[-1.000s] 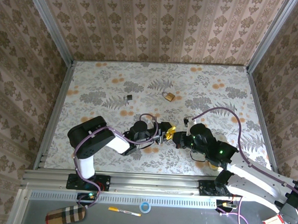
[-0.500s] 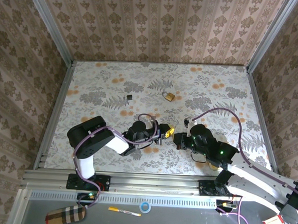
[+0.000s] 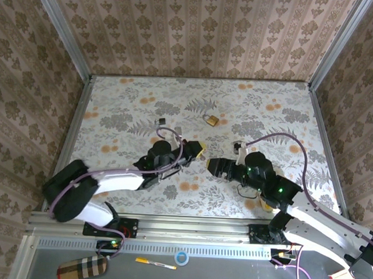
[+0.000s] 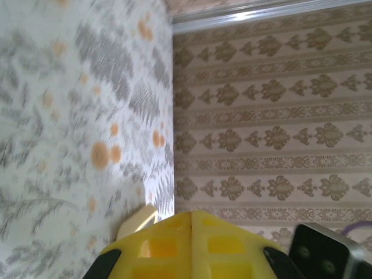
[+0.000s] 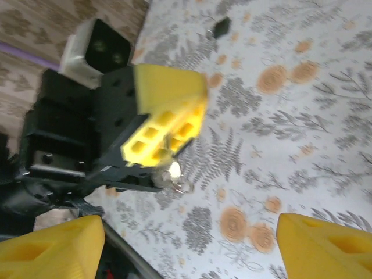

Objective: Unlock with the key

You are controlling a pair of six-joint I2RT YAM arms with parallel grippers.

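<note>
Key: was held above the table, in the left gripper.
Left gripper: fingers were pressed together.
Right gripper: jaws stood wide, holding nothing.

padlock: shiny brass metal | table: matt | jaws: yellow plastic

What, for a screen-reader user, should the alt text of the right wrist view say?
The left gripper, yellow fingers shut, sits mid-frame over the floral table, a shiny metal piece at its tips. The right gripper shows its yellow fingers wide apart at the bottom corners; a small dark padlock lies at the top.
</note>
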